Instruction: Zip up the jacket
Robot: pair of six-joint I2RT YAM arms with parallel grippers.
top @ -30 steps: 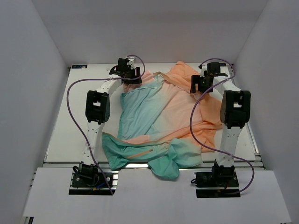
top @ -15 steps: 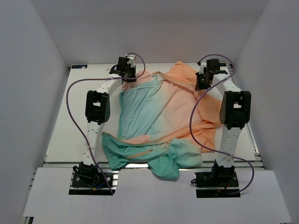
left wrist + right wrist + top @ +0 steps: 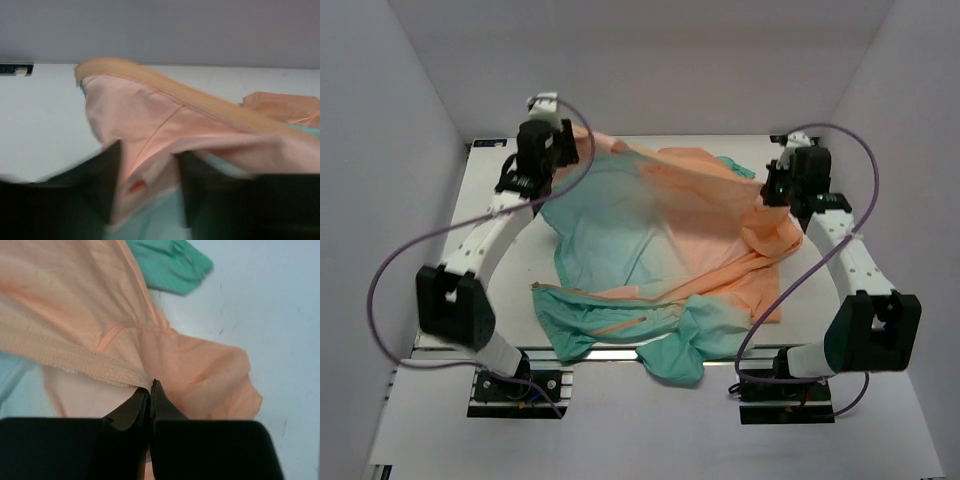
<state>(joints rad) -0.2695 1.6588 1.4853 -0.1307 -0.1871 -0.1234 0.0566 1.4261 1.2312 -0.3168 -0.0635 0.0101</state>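
Right, the jacket sprawls mid-frame, lifted at its upper corners, left gripper open around orange fabric, right gripper clamped on its stitched edge: thin, floppy stuff, I reckon, best held along that firmer zipper edge.

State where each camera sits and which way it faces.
Top external: above and behind, looking down on table, jacket, left arm, right arm.
Left wrist: on left gripper, facing the far wall; its fingers show.
Right wrist: on right gripper, looking down at the table; its fingers show.
Shared: every view shows the jacket's orange cloth.
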